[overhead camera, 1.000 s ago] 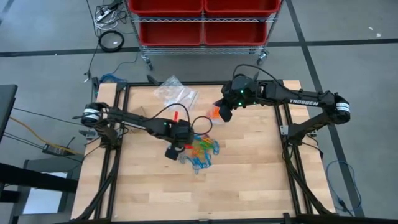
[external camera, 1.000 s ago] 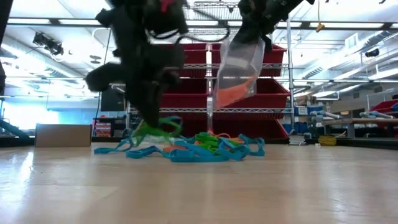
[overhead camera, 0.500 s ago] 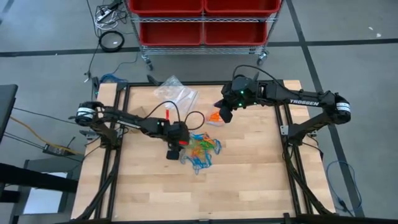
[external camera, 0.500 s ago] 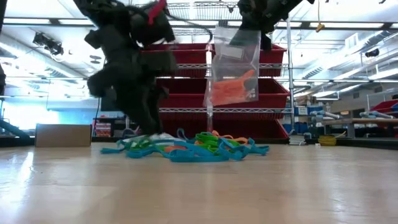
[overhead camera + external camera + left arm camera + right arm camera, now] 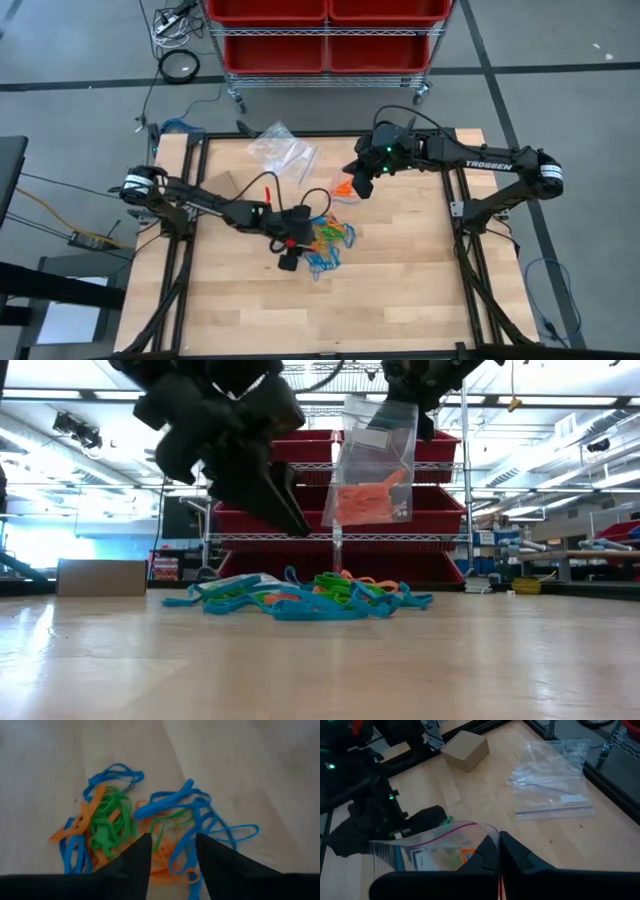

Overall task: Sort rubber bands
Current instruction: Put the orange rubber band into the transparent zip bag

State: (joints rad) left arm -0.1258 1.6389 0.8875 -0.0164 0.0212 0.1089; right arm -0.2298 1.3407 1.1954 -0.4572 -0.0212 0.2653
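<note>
A tangled pile of blue, green and orange rubber bands (image 5: 326, 240) (image 5: 300, 596) (image 5: 145, 827) lies on the wooden table near its middle. My left gripper (image 5: 172, 842) (image 5: 289, 262) hangs above the pile's near left side, slanting down. It is open and nothing is between its fingers. My right gripper (image 5: 498, 845) (image 5: 359, 186) stays raised over the table's far middle. It is shut on a clear zip bag (image 5: 375, 465) that has orange bands (image 5: 368, 503) in its bottom. My right gripper pinches the zip bag's top edge (image 5: 479, 831) between its two fingers, near one corner, coming from above at a slant. The bag hangs below the fingers, a little tilted and clear of the table, with the orange bands gathered low inside it.
Two more clear bags (image 5: 283, 150) (image 5: 552, 775) lie flat at the table's far left. A small cardboard box (image 5: 465, 750) sits near them. A wire rack with red bins (image 5: 325, 35) stands beyond the far edge. The near half of the table (image 5: 330, 310) is bare wood.
My left gripper has risen off the pile, tipped up toward level and shifted toward the table's near edge. A green band that stood raised under its fingers now lies flat in the pile. The bag under my right gripper has swung a little.
</note>
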